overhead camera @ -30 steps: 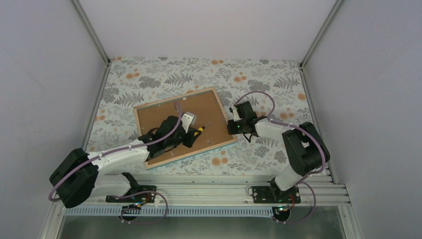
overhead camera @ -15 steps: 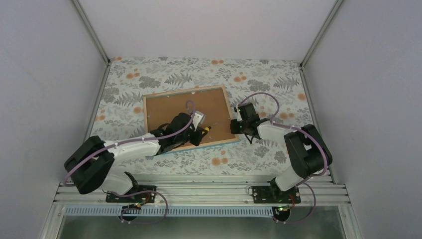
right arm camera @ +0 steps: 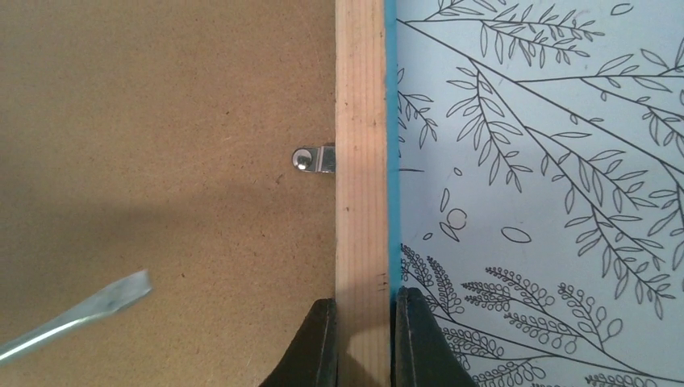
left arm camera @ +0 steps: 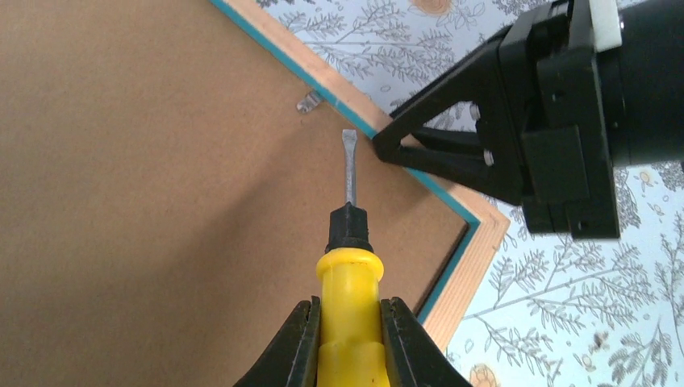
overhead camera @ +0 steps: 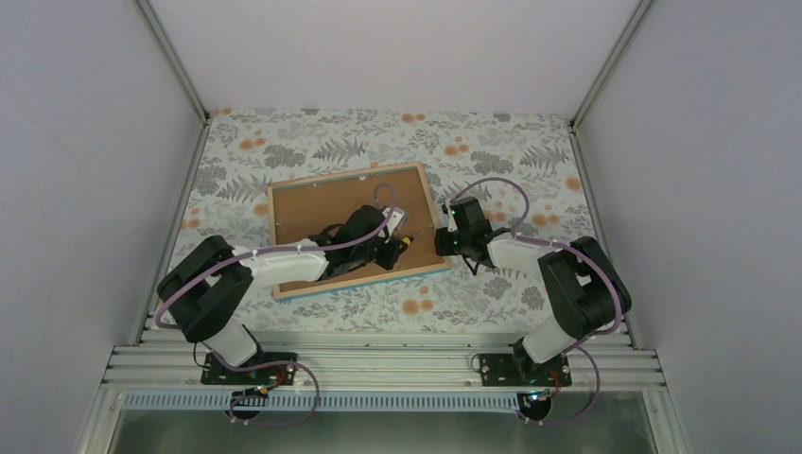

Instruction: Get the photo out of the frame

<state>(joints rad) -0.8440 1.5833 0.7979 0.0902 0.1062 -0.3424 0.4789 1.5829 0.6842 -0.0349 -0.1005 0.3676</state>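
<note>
Though too small overhead, metal clip (right arm camera: 314, 159) against frame (right arm camera: 360, 97) in wrist views.

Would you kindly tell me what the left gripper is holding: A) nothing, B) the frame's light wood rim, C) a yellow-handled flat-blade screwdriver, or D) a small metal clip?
C: the left wrist view shows the left gripper shut on the yellow-handled flat-blade screwdriver, blade out over the brown backing board.
</note>
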